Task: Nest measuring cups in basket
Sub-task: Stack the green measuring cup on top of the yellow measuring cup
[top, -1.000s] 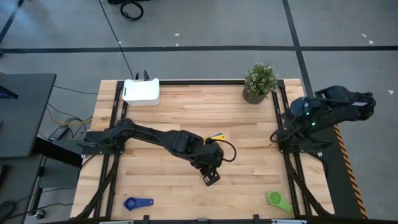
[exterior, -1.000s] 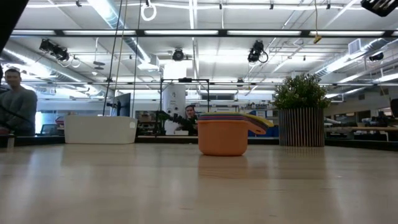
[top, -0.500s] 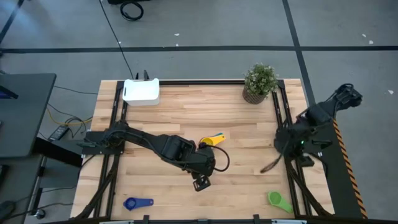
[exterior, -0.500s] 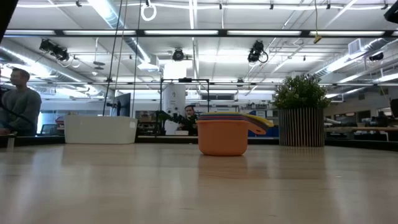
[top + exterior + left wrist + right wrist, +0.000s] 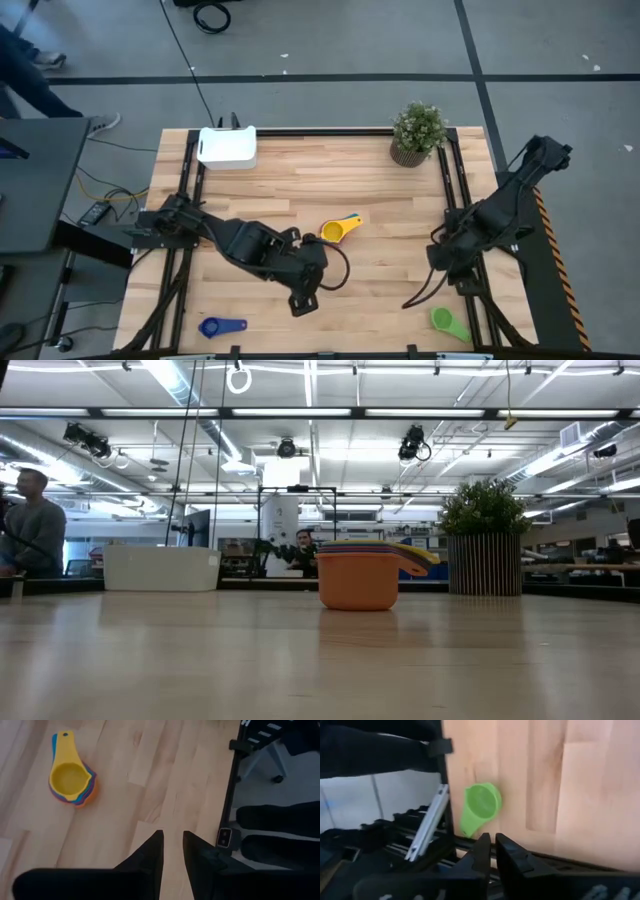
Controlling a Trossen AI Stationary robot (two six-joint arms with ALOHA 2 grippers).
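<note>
- Measuring cups are lying in three places: a nested stack [image 5: 338, 228] with the yellow cup on top at mid-table, a lone blue cup [image 5: 221, 326] by the near left edge, and a lone green cup [image 5: 449, 322] by the near right corner.
- The left gripper [image 5: 172, 851] is holding nothing, its fingers [image 5: 150, 852] standing close together with only a narrow gap; it is hanging over bare wood near the stack, between the stack and the blue cup, which is probably its next pick.
- The right gripper [image 5: 492, 851] is likewise carrying nothing, its fingers nearly touching; its wrist camera is looking straight at the green cup, so this arm is likely lining up to fetch it.
- The right arm [image 5: 495, 215] is reaching from the table's right rail toward that corner.
- The stack, in the low view, is sitting upright on an orange cup [image 5: 358, 580], so the nesting is partly done.
- The basket [image 5: 227, 147] is standing at the far left corner, well apart from every cup, and nothing is showing inside it.
- The potted plant [image 5: 416, 131] is standing at the far right, clear of the work.
</note>
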